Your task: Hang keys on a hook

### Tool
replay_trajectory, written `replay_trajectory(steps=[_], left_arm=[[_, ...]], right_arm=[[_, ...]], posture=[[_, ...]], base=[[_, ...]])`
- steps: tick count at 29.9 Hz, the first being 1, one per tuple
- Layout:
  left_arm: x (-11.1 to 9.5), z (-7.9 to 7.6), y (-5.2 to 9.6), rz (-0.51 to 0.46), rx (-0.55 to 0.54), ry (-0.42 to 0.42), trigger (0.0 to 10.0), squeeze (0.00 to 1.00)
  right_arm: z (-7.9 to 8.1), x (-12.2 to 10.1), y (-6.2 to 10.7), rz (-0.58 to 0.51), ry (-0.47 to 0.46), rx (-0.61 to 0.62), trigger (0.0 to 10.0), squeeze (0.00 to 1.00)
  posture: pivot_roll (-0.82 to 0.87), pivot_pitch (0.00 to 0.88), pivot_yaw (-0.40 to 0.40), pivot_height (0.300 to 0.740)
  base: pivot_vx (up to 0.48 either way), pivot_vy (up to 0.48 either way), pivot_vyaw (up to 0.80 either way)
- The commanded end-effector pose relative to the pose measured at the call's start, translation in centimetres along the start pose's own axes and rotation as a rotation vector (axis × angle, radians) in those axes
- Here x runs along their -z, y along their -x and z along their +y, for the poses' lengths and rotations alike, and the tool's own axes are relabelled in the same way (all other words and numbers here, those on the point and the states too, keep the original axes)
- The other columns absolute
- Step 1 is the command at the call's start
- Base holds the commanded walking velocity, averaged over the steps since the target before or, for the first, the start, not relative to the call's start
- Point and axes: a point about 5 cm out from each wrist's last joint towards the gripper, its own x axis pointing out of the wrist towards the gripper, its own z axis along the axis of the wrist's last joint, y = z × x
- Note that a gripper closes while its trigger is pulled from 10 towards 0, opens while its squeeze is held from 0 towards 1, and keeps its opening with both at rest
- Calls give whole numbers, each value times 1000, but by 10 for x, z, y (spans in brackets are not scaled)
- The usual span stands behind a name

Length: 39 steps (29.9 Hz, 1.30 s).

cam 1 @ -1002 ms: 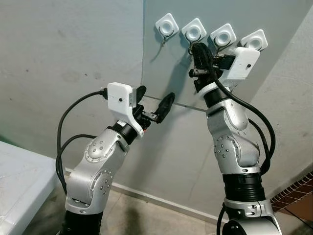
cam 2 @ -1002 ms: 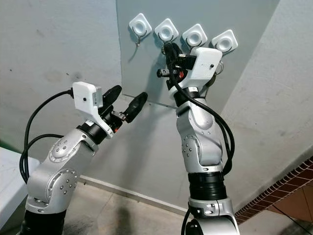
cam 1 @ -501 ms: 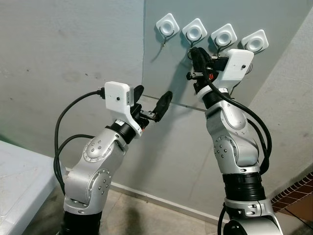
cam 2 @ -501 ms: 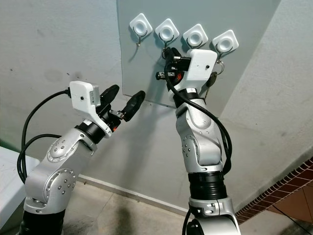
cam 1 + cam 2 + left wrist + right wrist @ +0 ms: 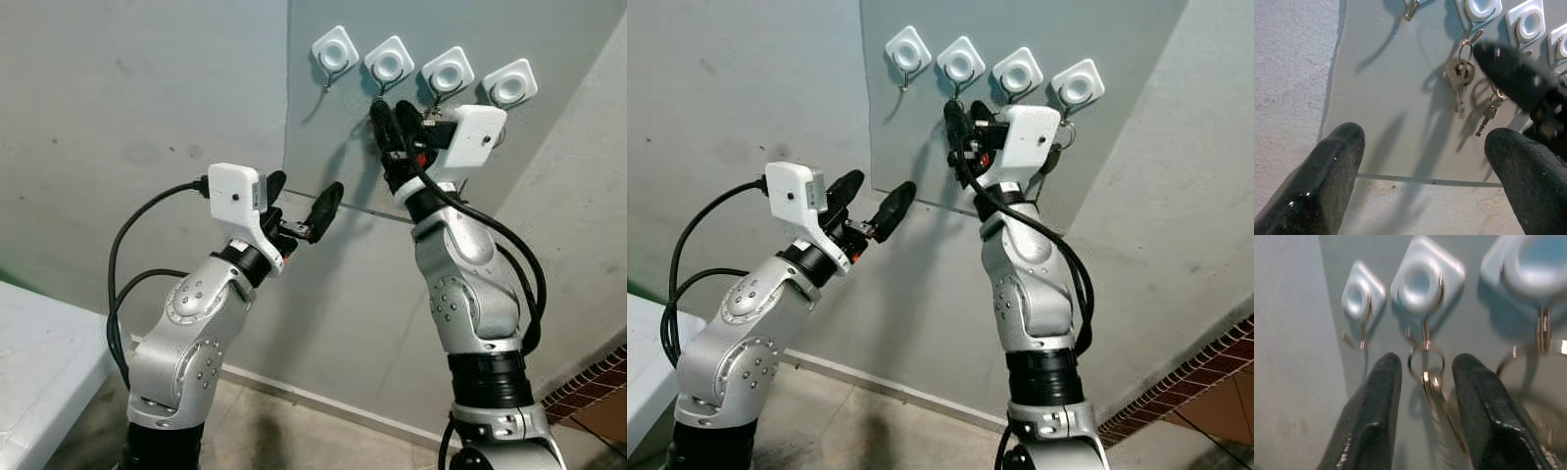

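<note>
My right gripper (image 5: 1422,396) has moved down slightly since a second ago: then its black fingers were bunched against the second hook, and now they point up at it with the jaws spread, one finger either side of the keys (image 5: 1426,367). The key ring hangs on the second hook (image 5: 1426,284) from the panel's left edge, and in my right wrist view neither finger touches it, so I judge the hanging done and the release made; what remains is to draw back without snagging the ring. My left gripper (image 5: 306,211) waits lower down, just in front of the panel's (image 5: 1391,122) bottom edge, fingers spread wide and holding nothing. Its wrist view shows the bunch (image 5: 1459,73) dangling from that hook, with another key (image 5: 1488,113) on the next hook along. The right wrist picture is blurred, so I cannot tell how deep the ring sits in the hook's curve, and my own right hand covers the keys from my head cameras.
</note>
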Motion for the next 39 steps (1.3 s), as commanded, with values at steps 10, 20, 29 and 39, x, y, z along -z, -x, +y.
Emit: replay_trajectory(steps=[10, 20, 29, 39], left_arm=[[32, 23, 11, 78, -145, -31, 10000, 0], [67, 66, 32, 139, -372, 0, 10000, 0], [66, 72, 28, 107, -376, -22, 10000, 0], [112, 81, 38, 212, -395, -15, 10000, 0]], right_arm=[[-20, 34, 38, 91, 48, 15, 10000, 0], [-49, 61, 74, 199, 113, 145, 10000, 0], [-52, 63, 76, 194, 134, 164, 10000, 0], [-68, 108, 105, 375, 166, 197, 10000, 0]], posture=[[38, 22, -47, 740], [24, 4, -31, 740], [21, 0, -26, 740], [23, 0, -27, 740]], base=[[0, 0, 0], [0, 0, 0], [0, 0, 0], [0, 0, 0]])
